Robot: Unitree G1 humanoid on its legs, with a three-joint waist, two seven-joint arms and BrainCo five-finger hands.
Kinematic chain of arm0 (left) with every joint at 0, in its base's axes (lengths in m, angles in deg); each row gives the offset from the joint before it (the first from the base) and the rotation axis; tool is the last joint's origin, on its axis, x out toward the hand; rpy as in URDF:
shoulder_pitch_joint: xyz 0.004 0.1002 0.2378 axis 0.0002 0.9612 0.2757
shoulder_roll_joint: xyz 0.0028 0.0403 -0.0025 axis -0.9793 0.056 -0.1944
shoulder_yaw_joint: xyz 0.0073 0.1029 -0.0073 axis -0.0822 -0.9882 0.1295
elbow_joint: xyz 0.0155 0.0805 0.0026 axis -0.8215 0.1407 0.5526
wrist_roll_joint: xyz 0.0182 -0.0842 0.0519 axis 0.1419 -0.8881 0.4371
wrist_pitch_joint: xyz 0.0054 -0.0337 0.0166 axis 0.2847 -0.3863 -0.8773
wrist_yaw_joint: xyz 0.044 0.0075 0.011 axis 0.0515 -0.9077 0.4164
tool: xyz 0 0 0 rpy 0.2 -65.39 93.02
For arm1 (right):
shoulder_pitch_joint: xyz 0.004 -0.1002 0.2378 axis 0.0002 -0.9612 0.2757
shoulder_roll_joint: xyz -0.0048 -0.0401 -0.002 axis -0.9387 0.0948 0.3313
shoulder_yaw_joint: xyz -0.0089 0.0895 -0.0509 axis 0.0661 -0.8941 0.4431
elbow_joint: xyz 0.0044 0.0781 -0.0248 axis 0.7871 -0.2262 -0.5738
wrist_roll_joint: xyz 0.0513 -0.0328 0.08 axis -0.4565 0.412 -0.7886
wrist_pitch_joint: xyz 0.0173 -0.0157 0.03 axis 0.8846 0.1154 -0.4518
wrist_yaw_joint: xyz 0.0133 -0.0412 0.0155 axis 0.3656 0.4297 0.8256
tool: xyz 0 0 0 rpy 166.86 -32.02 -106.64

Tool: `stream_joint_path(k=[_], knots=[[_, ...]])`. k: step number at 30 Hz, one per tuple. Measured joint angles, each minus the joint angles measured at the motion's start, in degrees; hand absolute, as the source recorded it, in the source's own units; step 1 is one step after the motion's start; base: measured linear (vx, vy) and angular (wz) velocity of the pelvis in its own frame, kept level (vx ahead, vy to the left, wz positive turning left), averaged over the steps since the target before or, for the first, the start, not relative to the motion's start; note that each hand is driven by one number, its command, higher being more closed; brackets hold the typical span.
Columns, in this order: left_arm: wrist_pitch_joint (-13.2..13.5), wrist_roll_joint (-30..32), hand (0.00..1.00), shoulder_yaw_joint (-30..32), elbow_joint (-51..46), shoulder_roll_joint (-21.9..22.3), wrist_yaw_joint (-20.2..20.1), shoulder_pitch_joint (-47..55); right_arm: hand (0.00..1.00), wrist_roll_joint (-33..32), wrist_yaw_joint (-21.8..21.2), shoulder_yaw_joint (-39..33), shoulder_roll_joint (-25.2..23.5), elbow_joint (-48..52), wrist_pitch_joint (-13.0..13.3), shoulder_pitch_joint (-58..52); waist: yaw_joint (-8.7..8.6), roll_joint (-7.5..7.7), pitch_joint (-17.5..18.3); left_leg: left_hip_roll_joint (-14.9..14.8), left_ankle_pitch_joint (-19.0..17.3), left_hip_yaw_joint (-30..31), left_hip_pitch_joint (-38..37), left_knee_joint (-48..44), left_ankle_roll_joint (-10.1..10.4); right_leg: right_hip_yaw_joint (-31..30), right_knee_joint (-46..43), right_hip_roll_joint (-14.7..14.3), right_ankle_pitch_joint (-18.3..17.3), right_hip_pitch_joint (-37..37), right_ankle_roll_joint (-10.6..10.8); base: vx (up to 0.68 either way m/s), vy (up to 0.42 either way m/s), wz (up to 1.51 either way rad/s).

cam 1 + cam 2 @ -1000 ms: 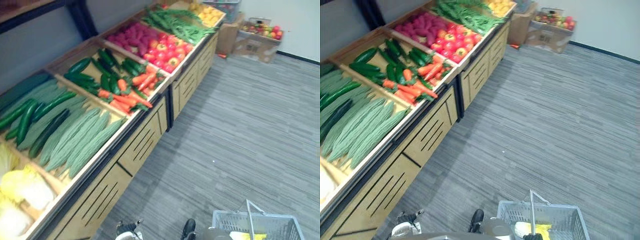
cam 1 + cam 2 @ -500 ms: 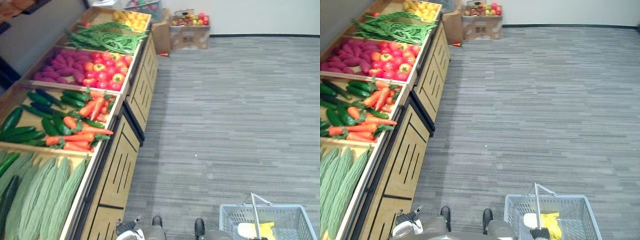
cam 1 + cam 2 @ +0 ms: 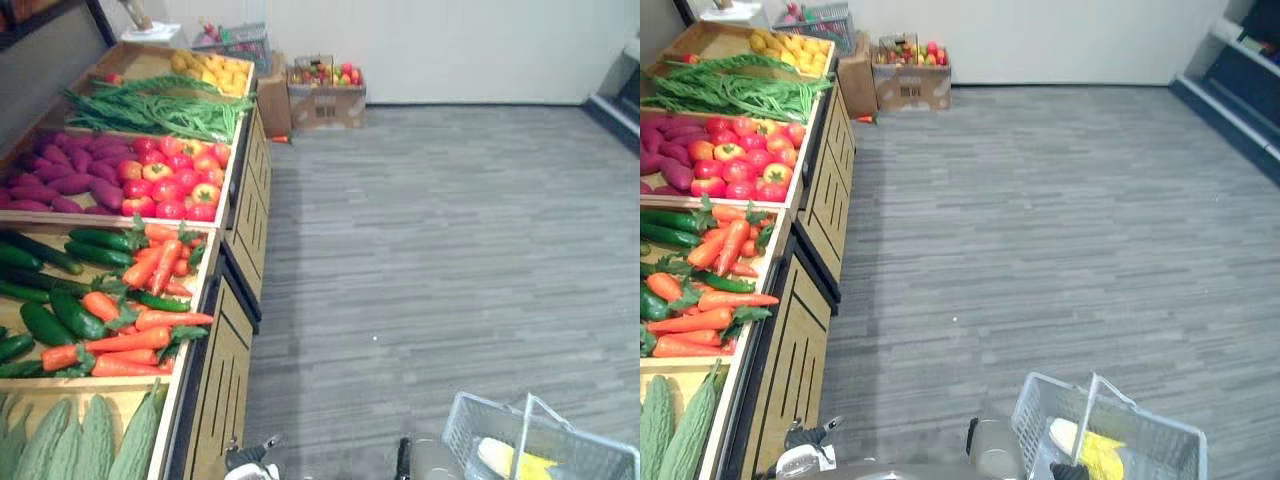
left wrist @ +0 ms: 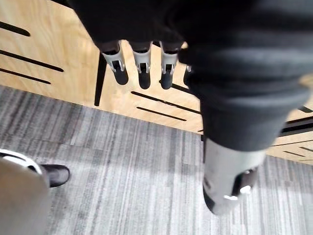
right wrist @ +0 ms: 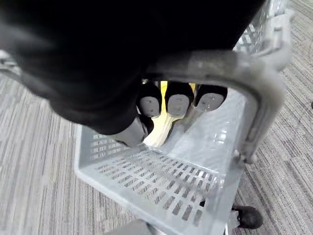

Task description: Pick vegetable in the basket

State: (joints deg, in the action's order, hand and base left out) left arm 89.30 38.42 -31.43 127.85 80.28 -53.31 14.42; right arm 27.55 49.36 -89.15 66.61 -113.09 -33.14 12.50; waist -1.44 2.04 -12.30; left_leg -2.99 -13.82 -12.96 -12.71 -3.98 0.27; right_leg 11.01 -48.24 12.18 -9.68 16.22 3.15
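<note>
Fingers of the right hand (image 5: 179, 104) are staying curled round the handle (image 5: 220, 66) of the basket (image 5: 146, 183), a yellow item (image 3: 1102, 452) already lying inside, while the left hand (image 4: 143, 66) is hanging slack and empty by the stand (image 4: 49, 49), and the head camera is moving along the stand past the carrots (image 3: 128, 340).

Peering down from head along long light-wood produce stand (image 3: 228, 360), shared by both eyes; wrists close: its front, grey plastic basket (image 5: 161, 181).

vegetable stand (image 3: 232, 350) along the left, basket (image 3: 1038, 415) near right, cardboard boxes (image 3: 327, 105) far behind the stand.
</note>
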Motion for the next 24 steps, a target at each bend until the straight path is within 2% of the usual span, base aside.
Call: stream_joint_path(k=[2, 4, 6, 7, 8, 9, 10, 13, 15, 16, 17, 19, 21, 23, 24], knots=[[-0.3, 0.0, 0.0, 0.5, 0.6, 0.2, -0.1, -0.4, 1.0, -0.2, 0.0, -0.2, 0.0, 0.0, 0.0, 0.1, -0.19, -0.94, -0.5, -2.0, -0.8, 0.2, -0.3, 0.0, 1.1, 3.6, 6.3, -0.5, -0.7, 1.9, 0.1, 0.28, -0.091, 0.03], [-0.3, 0.0, 0.0, 0.6, 0.6, 0.8, -0.3, -0.7, 1.0, -0.3, 0.0, -0.7, 0.0, -0.4, -0.2, 0.1, -0.66, -2.01, -1.1, -4.8, -1.8, 1.0, -0.9, -0.1, 2.8, 6.0, 17.8, -1.7, 0.5, 3.2, 1.2, 0.33, -0.182, 0.24], [-0.3, 0.0, 0.0, 1.1, 0.6, 1.4, -0.5, -0.7, 1.0, -0.3, -0.1, -0.9, -0.1, -0.5, -0.4, 0.0, -1.52, -2.17, -1.6, -6.7, -2.7, 1.4, -2.9, 1.0, 5.4, 4.3, 32.2, -2.9, 7.2, 3.4, 2.5, 0.6, -0.396, 0.35], [-0.4, 0.0, 0.0, 2.6, 0.7, 1.6, -1.1, -0.8, 1.0, -0.3, -0.1, -1.1, 0.0, -0.6, -0.5, -0.3, -1.63, -2.32, -2.0, -8.0, -4.1, 1.9, -5.2, 2.0, 7.3, 2.7, 34.7, -3.7, 15.2, 2.6, 2.2, 0.5, -0.36, 0.27], [-0.4, 0.0, 0.0, 3.0, 1.0, 2.0, -1.2, -1.1, 1.0, -0.3, -0.1, -1.5, 0.1, -0.6, -0.6, -0.1, -1.76, -3.26, -2.5, -8.6, -4.2, 2.1, -5.7, 1.9, 7.3, 3.1, 33.2, -4.3, 14.7, 2.7, 1.2, 0.47, -0.342, 0.22], [-0.3, 0.0, 0.0, 3.1, 1.1, 3.2, -1.6, -2.0, 1.0, -0.3, 0.4, -3.3, 0.8, -0.6, -0.7, 0.7, -1.71, -4.69, -3.1, -10.0, -2.8, 2.7, -5.6, 0.9, 6.9, 3.7, 28.2, -5.1, 9.7, 4.3, -0.4, 0.34, -0.263, 0.03], [-0.2, 0.0, 0.0, 4.0, 0.9, 4.0, -1.6, -2.2, 1.0, -0.3, 0.4, -3.8, 1.5, -0.8, -0.9, 1.2, -1.67, -5.03, -3.1, -10.8, -0.7, 3.1, -5.0, -1.0, 7.7, 4.1, 24.4, -5.1, 6.2, 5.4, -1.3, 0.42, -0.331, 0.0], [-0.3, -0.1, 0.0, 5.0, 1.0, 4.2, -1.6, -2.5, 1.0, -0.2, 0.2, -4.2, 1.2, -1.3, -0.9, 1.2, -1.77, -5.41, -2.8, -13.4, 4.3, 6.3, -2.1, -8.8, 7.9, 6.1, 22.6, -6.5, 1.6, 3.2, -2.5, 0.45, -0.346, 0.15], [-0.3, -0.2, 0.0, 5.1, 0.8, 4.0, -1.4, -2.5, 1.0, -0.2, 0.2, -4.1, 0.9, -1.5, -0.9, 0.7, -1.75, -5.46, -2.8, -15.0, 9.1, 9.9, 2.3, -18.6, 8.0, 8.1, 24.3, -7.3, -0.6, -0.8, -3.0, 0.42, -0.271, 0.47], [-0.3, -0.2, 0.0, 5.1, -0.2, 3.9, -1.3, -2.5, 1.0, -0.2, 0.2, -3.1, 0.9, -1.5, -0.9, 0.5, -1.7, -5.42, -2.8, -16.0, 14.4, 11.5, 6.7, -27.0, 7.8, 9.4, 26.3, -7.7, -1.3, -3.9, -3.5, 0.4, -0.186, 0.48], [-0.3, -0.3, 0.0, 5.3, -0.4, 3.8, -1.2, -2.5, 1.0, -0.2, 0.3, -2.2, 1.0, -1.4, -0.9, 0.4, -1.39, -4.91, -3.1, -17.0, 15.9, 11.4, 11.5, -37.1, 7.8, 10.4, 28.7, -8.2, -1.4, -6.9, -4.3, 0.4, -0.158, 0.38], [-0.3, -0.5, 0.0, 6.5, -1.5, 3.7, -1.2, -2.3, 1.0, -0.2, 0.3, -2.0, 1.5, -1.4, -0.9, 0.9, -0.87, -5.08, -2.9, -17.6, 13.4, 8.0, 15.8, -48.1, 7.4, 10.5, 31.2, -8.6, -1.4, -11.0, -4.7, 0.32, -0.089, 0.1], [-0.3, -0.6, 0.0, 7.2, -2.4, 3.9, -0.8, -2.4, 1.0, -0.1, 0.3, -1.8, 2.3, -1.6, -1.0, 1.3, 0.12, -4.42, -3.3, -17.1, 8.1, 1.7, 20.1, -54.7, 4.9, 10.9, 35.9, -8.5, -1.3, -17.4, -4.4, 0.43, -0.06, 0.17], [-0.2, -0.8, 0.0, 7.3, -3.6, 3.8, -0.3, -2.3, 1.0, 0.0, 0.3, -0.7, 2.9, -1.6, -1.0, 2.2, 0.5, -4.0, -3.5, -15.3, 4.8, -2.5, 24.1, -52.6, 4.4, 12.0, 39.7, -7.7, -0.9, -21.8, -3.8, 0.36, 0.033, 0.28], [0.0, -1.2, 0.0, 7.3, -4.2, 3.9, -0.1, -2.3, 1.0, 0.0, 0.2, -1.0, 3.2, -1.6, -1.0, 3.3, 0.87, -3.66, -3.6, -13.9, 3.2, -6.3, 26.5, -48.1, 4.4, 12.9, 40.9, -6.7, -0.5, -23.7, -3.2, 0.31, 0.113, 0.22]])
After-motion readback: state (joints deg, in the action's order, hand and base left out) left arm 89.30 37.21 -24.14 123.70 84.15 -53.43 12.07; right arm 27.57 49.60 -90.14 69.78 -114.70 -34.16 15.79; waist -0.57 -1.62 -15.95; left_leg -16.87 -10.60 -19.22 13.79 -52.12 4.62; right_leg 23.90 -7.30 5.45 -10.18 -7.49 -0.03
